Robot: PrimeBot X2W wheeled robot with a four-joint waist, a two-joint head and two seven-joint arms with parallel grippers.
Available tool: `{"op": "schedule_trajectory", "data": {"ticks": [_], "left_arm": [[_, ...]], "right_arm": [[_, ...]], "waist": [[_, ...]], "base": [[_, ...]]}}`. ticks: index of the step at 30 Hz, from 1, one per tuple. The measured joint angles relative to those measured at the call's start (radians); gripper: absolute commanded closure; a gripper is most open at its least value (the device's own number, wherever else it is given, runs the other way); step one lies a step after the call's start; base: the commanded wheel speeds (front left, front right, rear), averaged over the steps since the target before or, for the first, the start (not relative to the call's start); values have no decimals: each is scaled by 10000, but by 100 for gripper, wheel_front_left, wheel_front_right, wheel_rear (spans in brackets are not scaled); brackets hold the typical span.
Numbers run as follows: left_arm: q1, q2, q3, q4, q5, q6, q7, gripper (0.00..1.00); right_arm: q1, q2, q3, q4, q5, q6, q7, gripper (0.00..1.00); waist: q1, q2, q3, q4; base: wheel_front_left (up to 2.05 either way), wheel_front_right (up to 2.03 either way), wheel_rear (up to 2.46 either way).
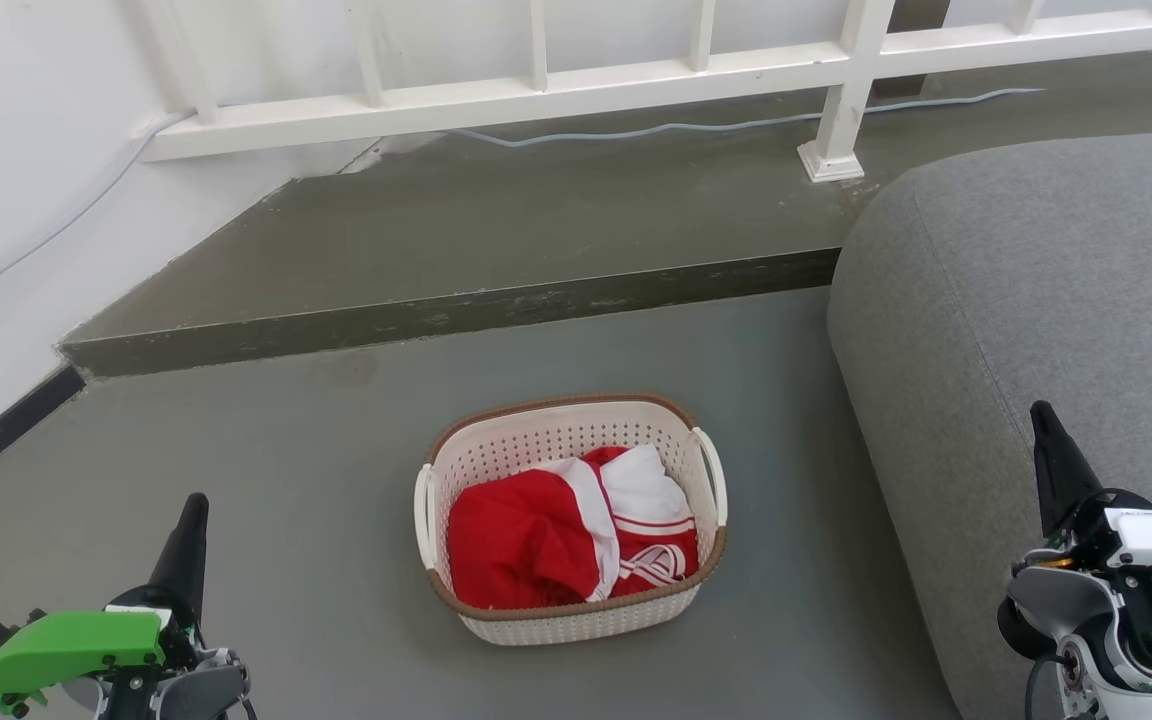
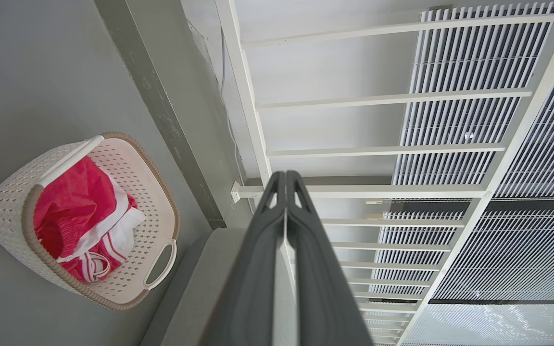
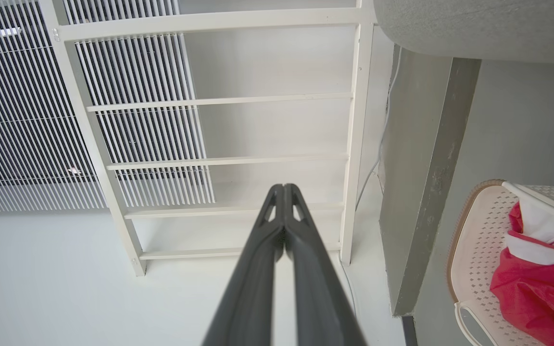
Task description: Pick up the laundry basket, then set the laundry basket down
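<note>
Basket (image 1: 576, 625) sits on floor (image 1: 286, 480) btw your jaws, both pairs pinched together, empty; pre-lift or post-putdown, can't tell.

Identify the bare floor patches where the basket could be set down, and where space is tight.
Bare floor lies left of the laundry basket, out to the dark baseboard, and between it and the step. Tightest: the strip between the basket and the step.
</note>
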Motion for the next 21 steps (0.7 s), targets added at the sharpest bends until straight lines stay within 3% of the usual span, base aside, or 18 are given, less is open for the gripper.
{"op": "schedule_trajectory", "data": {"ticks": [21], "left_arm": [[-17, -25, 21, 40, 0, 0, 44, 100]], "right_arm": [[-4, 2, -10, 33, 0, 0, 42, 100]], "waist": [[0, 0, -1, 0]], "base": [[0, 0, 0]]}}
